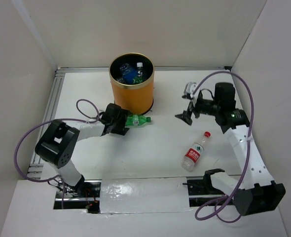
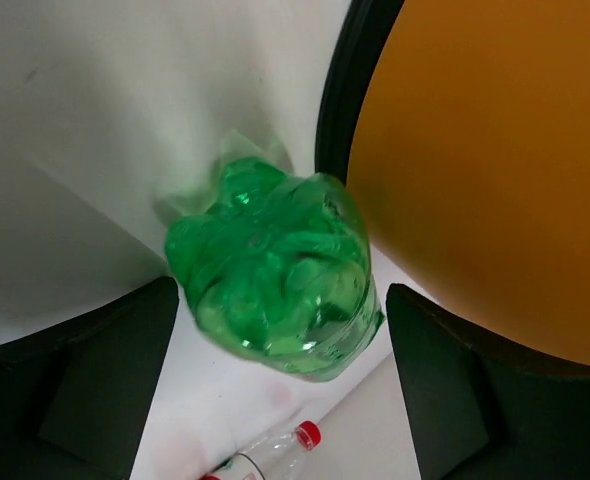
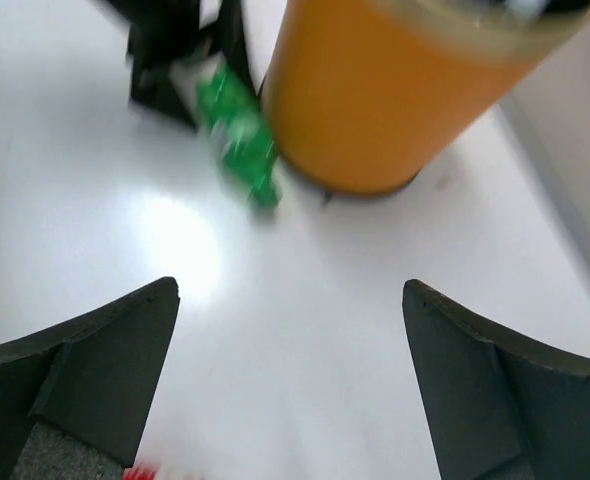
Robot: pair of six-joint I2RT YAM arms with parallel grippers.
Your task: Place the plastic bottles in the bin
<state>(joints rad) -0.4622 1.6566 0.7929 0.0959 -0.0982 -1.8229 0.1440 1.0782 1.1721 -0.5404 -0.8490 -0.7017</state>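
A green bottle (image 1: 138, 120) lies on its side on the table, against the foot of the orange bin (image 1: 131, 94). My left gripper (image 1: 122, 125) is open at the bottle's base end. In the left wrist view the bottle's base (image 2: 275, 275) sits between the spread fingers (image 2: 105, 370) with gaps on both sides, and the bin (image 2: 495, 170) stands just right. A red-capped, red-labelled bottle (image 1: 196, 151) lies at the right front of the table. Several bottles, one blue-labelled (image 1: 129, 74), lie inside the bin. My right gripper (image 1: 186, 106) is open and empty, above the table right of the bin.
The right wrist view shows the green bottle (image 3: 237, 135), the bin (image 3: 395, 90) and the left gripper (image 3: 165, 50) ahead. White walls enclose the table on three sides. A foil-covered strip (image 1: 143, 196) runs along the near edge between the arm bases.
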